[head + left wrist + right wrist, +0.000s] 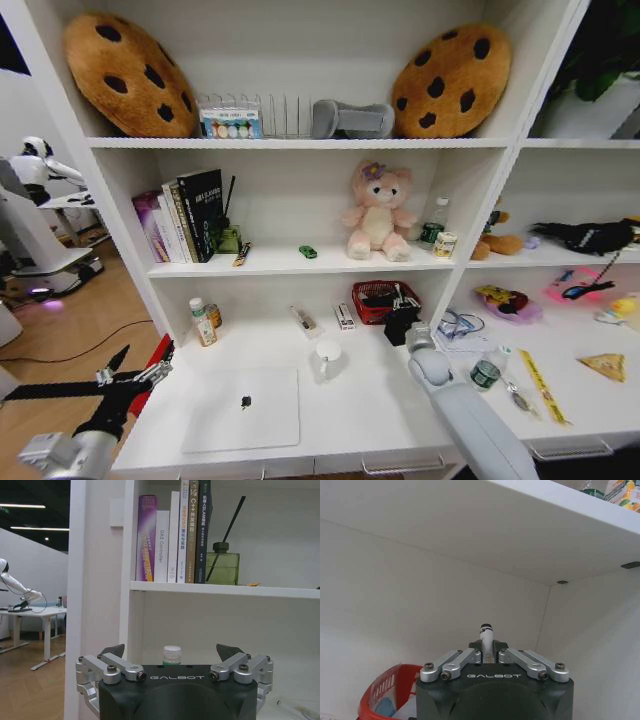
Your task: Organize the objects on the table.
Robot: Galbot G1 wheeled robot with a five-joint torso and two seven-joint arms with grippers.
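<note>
1. My right gripper (487, 650) is up over the back of the table (370, 400), beside the red basket (385, 300). Its jaws are pinched narrow on a slim pen (486, 632) w/ white barrel and dark band; I can't tell which pen it is.
2. My left gripper (172, 652) hangs off the table's left front corner, jaws spread wide, nothing btwn them. It faces the shelf unit: a white-capped bottle (172, 655) straight ahead, books (172, 535) on the shelf above.
3. The silver-white laptop (245, 408) lies closed and flat on the table's front left, near the left gripper (125, 375).
4. The tiny green toy car (308, 252) sits on the middle shelf, just left of the pink plush (378, 212).
5. The green-labelled clear bottle stands on the table's right part, close to my right arm.
</note>
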